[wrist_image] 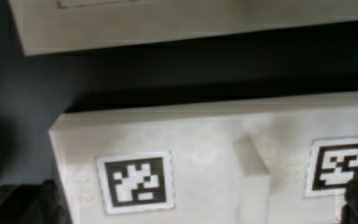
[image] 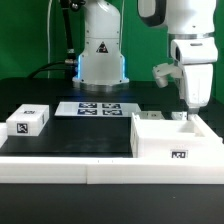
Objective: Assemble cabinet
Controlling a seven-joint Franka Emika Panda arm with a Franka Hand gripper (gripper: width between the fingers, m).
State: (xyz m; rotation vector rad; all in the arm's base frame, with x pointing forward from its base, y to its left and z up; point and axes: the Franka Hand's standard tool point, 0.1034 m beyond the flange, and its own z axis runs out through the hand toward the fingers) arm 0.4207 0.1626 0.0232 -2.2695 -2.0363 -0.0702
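The cabinet (image: pixel 172 146) is a big white box with an open top. It is found on the black counter (image: pixel 70 140), at the front, on the exterior view's right. A black-and-white tag (image: pixel 180 154) is seen on its front wall. In the wrist view, a white face (wrist_image: pixel 211 135) with two tags is seen up close. It is thought to be a separate piece behind the box.

The pincer (image: pixel 187 118) is held behind the box, over the white piece with two tags. Its tips are close to this piece. The pincer is fully opened, and nothing is held in it.

A small white block (image: pixel 28 121) with a few tags is placed well apart, on the exterior view's left. The marker board (image: pixel 90 108) is laid flat further back.

Some things could go wrong. If the piece is hit from above by a tip, it could be pushed or tipped. If the piece is only pinched a little, it could slip out when lifted. If one corner alone is lifted, the piece could be swung and dropped.
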